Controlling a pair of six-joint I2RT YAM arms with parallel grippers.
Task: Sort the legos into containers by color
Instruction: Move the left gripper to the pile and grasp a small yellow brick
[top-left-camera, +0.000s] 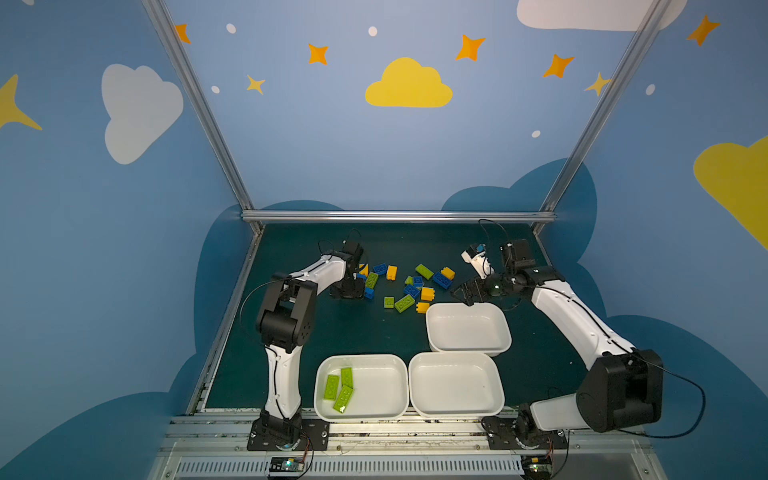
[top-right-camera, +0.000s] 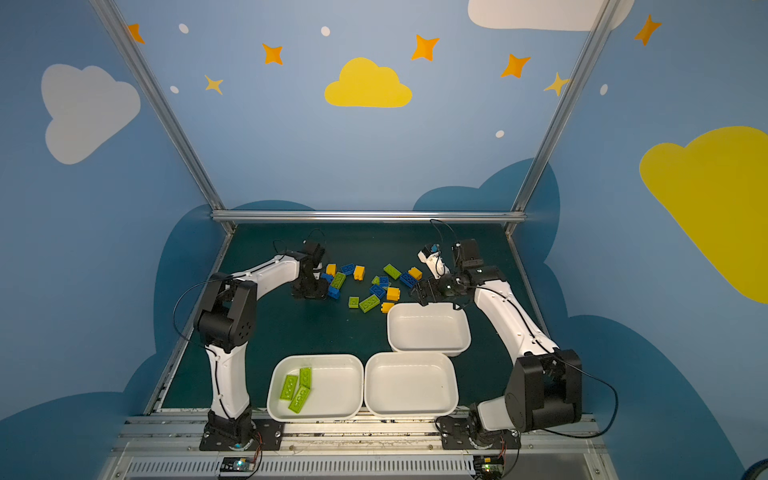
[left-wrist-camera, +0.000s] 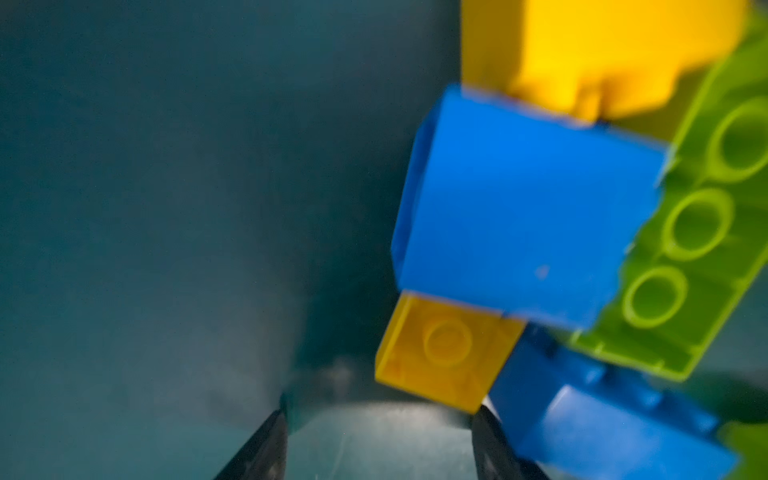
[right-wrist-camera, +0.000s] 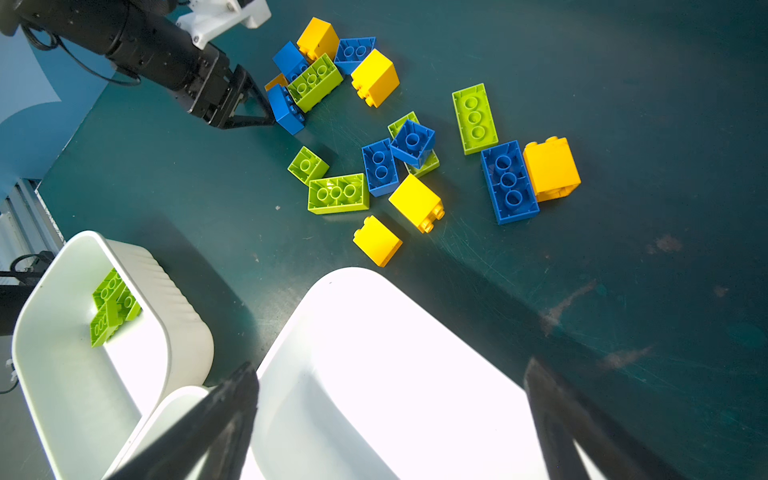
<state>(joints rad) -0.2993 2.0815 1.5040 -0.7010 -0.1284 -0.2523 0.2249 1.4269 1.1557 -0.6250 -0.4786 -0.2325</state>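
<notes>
Three lime-green legos (top-left-camera: 340, 388) lie in the near-left container (top-left-camera: 386, 374). We see the near-right container (top-left-camera: 455, 384) and far-right container (top-left-camera: 467, 328) empty. The loose bricks (top-left-camera: 410, 290), blue, yellow and green, lie scattered on the far table (top-left-camera: 311, 332), so we judge the sorting barely begun. Our left gripper (top-left-camera: 353, 291) sits low at the pile's left edge, jaws apart and holding nothing. The right gripper (top-left-camera: 463, 296) hangs spread wide by the far-right container's far rim.

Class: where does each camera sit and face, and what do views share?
Top views: high overhead, looking down on the dark green table; left arm, right arm show.
Left wrist: close over a blue plastic brick; left pincer tips show.
Right wrist: above a shallow white tray; right pincer tips show.
Shared: right wrist and top views show left pincer.
</notes>
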